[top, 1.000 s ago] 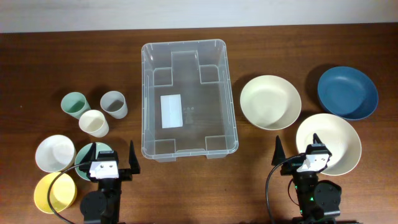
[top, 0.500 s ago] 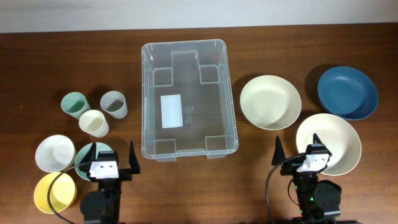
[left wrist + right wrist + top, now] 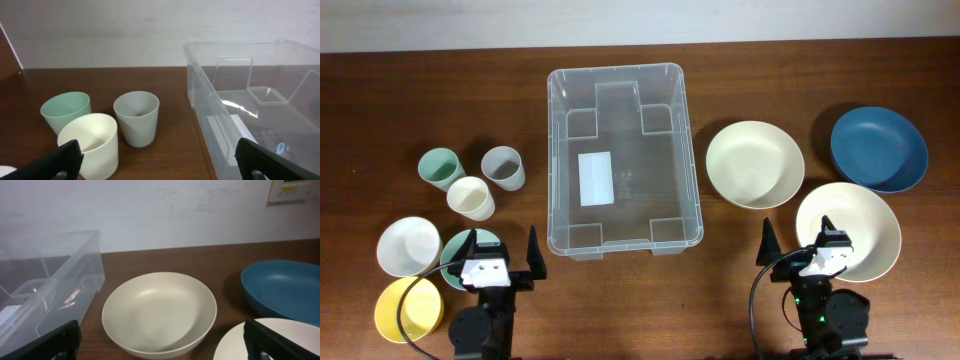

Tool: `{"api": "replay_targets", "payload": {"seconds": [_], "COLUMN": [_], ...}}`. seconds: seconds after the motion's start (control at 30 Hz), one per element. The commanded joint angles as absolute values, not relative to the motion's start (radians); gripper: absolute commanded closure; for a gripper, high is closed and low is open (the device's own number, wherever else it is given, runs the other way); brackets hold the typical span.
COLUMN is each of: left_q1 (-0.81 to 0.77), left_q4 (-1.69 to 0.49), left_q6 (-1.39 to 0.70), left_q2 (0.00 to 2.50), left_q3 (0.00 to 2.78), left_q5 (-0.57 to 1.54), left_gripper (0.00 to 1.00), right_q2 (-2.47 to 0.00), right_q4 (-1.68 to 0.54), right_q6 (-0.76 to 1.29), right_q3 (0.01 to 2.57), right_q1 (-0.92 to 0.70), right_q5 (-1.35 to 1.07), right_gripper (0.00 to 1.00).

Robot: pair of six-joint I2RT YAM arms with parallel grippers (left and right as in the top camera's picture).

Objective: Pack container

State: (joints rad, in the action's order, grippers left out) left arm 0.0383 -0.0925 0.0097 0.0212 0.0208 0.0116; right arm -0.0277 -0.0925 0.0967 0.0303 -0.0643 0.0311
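Observation:
The container (image 3: 558, 150) is a large clear plastic bin with a white label inside, standing empty at the table's middle; its wall shows in the left wrist view (image 3: 225, 85) and the right wrist view (image 3: 60, 280). My left gripper (image 3: 501, 250) is open and empty near the front edge, left of the bin, facing three cups. My right gripper (image 3: 798, 240) is open and empty near the front edge, right of the bin, facing a cream bowl (image 3: 754, 164) (image 3: 159, 312).
Green cup (image 3: 440, 167) (image 3: 66, 110), grey cup (image 3: 503, 168) (image 3: 136, 117) and cream cup (image 3: 471, 198) (image 3: 89, 145) stand left. White bowl (image 3: 406, 245), green bowl (image 3: 455, 250) and yellow bowl (image 3: 405, 308) sit front left. Blue bowl (image 3: 878, 149) (image 3: 282, 287) and a large cream bowl (image 3: 865, 225) lie right.

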Motion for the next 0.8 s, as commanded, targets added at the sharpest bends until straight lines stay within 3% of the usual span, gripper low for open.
{"api": "replay_targets", "payload": {"seconds": [0.0, 0.3, 0.4, 0.77], "left_q1": [0.039, 0.039, 0.04, 0.04], "left_q4": [-0.139, -0.303, -0.382, -0.757], "left_q6": [-0.015, -0.015, -0.015, -0.015], "left_q2": [0.018, 0.241, 0.422, 0.907], "left_q3": [0.107, 0.396, 0.554, 0.994], "left_q5": [0.041, 0.038, 0.037, 0.039], "left_gripper": [0.0, 0.0, 0.0, 0.0], "right_q2": [-0.106, -0.587, -0.871, -1.546], "right_q4": [-0.098, -0.194, -0.356, -1.04], "right_q6": [0.113, 0.1, 0.101, 0.075], "right_q3": [0.147, 0.524, 0.793, 1.597], "right_q1": [-0.058, -0.054, -0.027, 0.114], "right_q5": [0.023, 0.037, 0.033, 0.007], "right_gripper": [0.01, 0.01, 0.01, 0.01]}}
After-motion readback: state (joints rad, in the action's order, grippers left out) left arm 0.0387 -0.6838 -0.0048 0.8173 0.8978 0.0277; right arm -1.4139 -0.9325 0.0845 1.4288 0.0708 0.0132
